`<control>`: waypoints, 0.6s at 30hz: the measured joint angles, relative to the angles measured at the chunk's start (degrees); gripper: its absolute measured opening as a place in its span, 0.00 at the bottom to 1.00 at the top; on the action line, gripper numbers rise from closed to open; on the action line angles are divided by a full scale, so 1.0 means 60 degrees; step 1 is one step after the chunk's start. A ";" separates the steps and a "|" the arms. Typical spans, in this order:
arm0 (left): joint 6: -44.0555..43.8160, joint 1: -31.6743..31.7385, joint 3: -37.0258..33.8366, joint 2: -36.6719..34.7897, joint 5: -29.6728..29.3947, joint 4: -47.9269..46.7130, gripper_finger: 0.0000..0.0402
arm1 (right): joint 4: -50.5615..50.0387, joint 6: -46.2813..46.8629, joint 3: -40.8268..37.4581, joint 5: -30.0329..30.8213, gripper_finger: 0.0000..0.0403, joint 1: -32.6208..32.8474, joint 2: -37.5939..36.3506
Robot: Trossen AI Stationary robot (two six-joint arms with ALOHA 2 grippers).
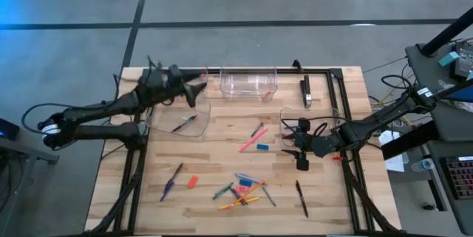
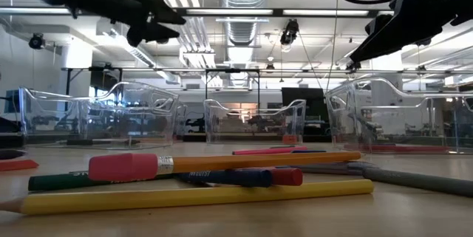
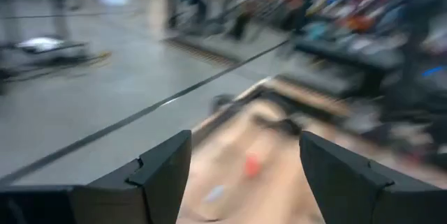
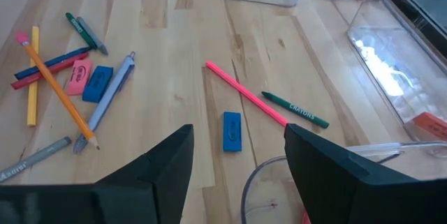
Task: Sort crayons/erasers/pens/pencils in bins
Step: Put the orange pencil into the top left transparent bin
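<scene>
My left gripper [image 1: 198, 91] is open and empty, raised over the far rim of the left clear bin [image 1: 177, 119], which holds one dark pen [image 1: 183, 124]. My right gripper [image 1: 295, 145] is open and empty, over the near rim of the right clear bin [image 1: 299, 122]. In the right wrist view its fingers [image 4: 167, 161] point toward a pink pencil [image 4: 244, 93], a blue eraser [image 4: 232, 131] and a green crayon [image 4: 297, 110], all lying flat on the table. A pile of pencils, crayons and erasers [image 1: 244, 191] lies near the front.
A third clear bin [image 1: 248, 82] stands at the far middle. A black fixture [image 1: 306, 91] lies at the far right. A red eraser [image 1: 192, 181] and dark pens [image 1: 171, 181] [image 1: 301, 197] lie toward the front. A black frame [image 1: 340, 104] runs around the table.
</scene>
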 joint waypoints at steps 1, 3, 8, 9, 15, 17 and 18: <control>-0.0233 -0.0195 -0.0374 -0.0120 0.0124 0.0529 0.62 | -0.0004 -0.0007 0.0000 0.0000 0.53 0.0000 0.0000; -0.0424 -0.0710 -0.1181 -0.0272 0.0132 0.1713 0.62 | -0.0002 -0.0040 0.0000 0.0000 0.53 0.0000 -0.0004; -0.0631 -0.1744 -0.2742 -0.0147 -0.0644 0.5236 0.62 | -0.0002 -0.0214 0.0000 -0.0076 0.53 0.0000 -0.0004; -0.0641 -0.1891 -0.2929 -0.0094 -0.0715 0.5692 0.62 | -0.0006 -0.0264 0.0000 -0.0080 0.53 0.0000 -0.0004; -0.0627 -0.2394 -0.3176 0.0524 -0.1406 0.6424 0.62 | -0.0010 -0.1185 0.0004 -0.0115 0.53 0.0000 -0.0004; -0.0611 -0.2441 -0.3176 0.0873 -0.1510 0.6434 0.62 | 0.0005 -0.1557 0.0022 -0.0135 0.53 -0.0066 -0.0004; -0.0606 -0.2445 -0.3175 0.1071 -0.1565 0.6478 0.62 | 0.0002 -0.1621 0.0022 -0.0191 0.53 -0.0149 -0.0004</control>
